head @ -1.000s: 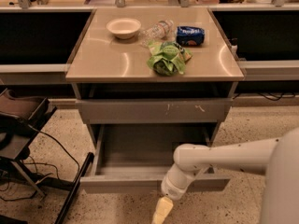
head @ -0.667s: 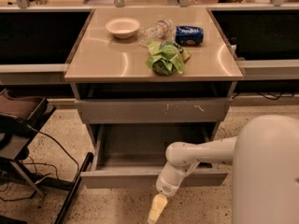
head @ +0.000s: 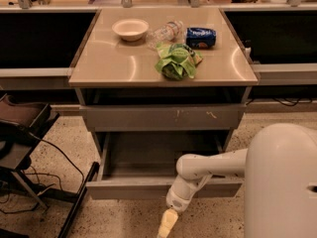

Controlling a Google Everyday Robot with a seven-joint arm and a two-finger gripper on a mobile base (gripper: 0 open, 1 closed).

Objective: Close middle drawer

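Grey-beige metal middle drawer [head: 130, 188] stands pulled out; the hand [head: 167, 225] hangs just before and below its front panel, grip impossible to tell.

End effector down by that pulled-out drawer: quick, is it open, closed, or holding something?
End effector: low, just in front of and below the open middle drawer; open or closed cannot be told.

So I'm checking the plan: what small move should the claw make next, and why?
Probably raise the claw to the flat front of the middle drawer and push inward. The drawer stands pulled well out, and the claw hangs low, just in front of and below that front.
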